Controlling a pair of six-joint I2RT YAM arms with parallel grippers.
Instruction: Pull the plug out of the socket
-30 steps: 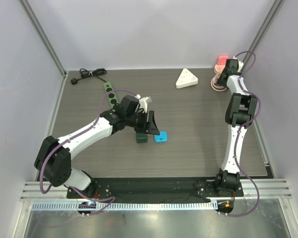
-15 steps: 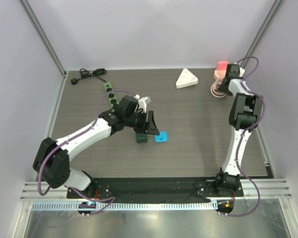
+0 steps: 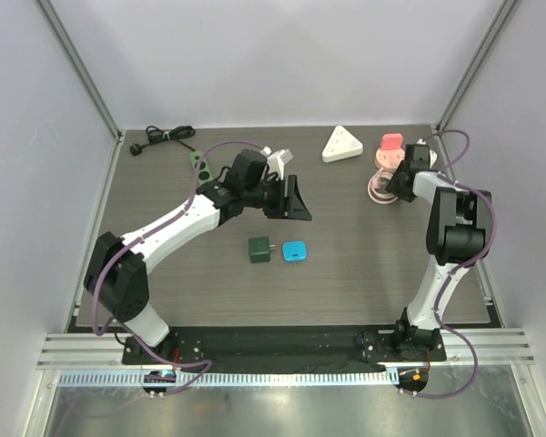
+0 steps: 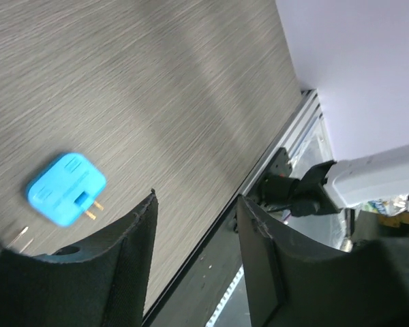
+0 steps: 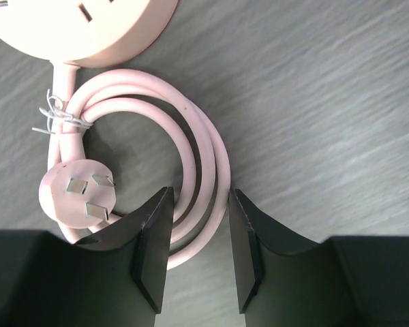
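Blue plug (image 3: 294, 251) is down on the bench (image 3: 364, 264), mid-floor from the top camera, just beside the dark green socket cube (image 3: 259, 249) and out of it, a sliver of metal showing between the two. Left tool (image 3: 294, 202) hangs farther back than that pair, fingers spread, nothing in them. Over on the right, the right tool (image 3: 394, 185) sits low at the pink cable coil (image 3: 379, 188), with the pink round socket (image 3: 383, 160) and its red plug (image 3: 391, 141) right behind. Along the back: a white triangular power strip (image 3: 342, 146), a green power strip (image 3: 199, 164) and a bundled black cable (image 3: 164, 135).

Left wrist camera now: the left tool (image 4: 198, 201) is moderately wide and empty, both dark fingers (image 4: 126, 259) framing bare bench (image 4: 157, 82). The blue plug (image 4: 66, 188) lies off to the left of them, tilted, two brass pins poking out free.

Right wrist camera: the right tool (image 5: 199, 194) stands at a narrow gap straight over the pink cable coil (image 5: 208, 157), strands running through that gap. Gripped or only straddled? Cannot tell from here. A pink three-pin plug (image 5: 78, 194) lies left of the fingers, a white twist tie (image 5: 58, 112) binds the loop, and the pink round socket (image 5: 88, 27) fills the top corner
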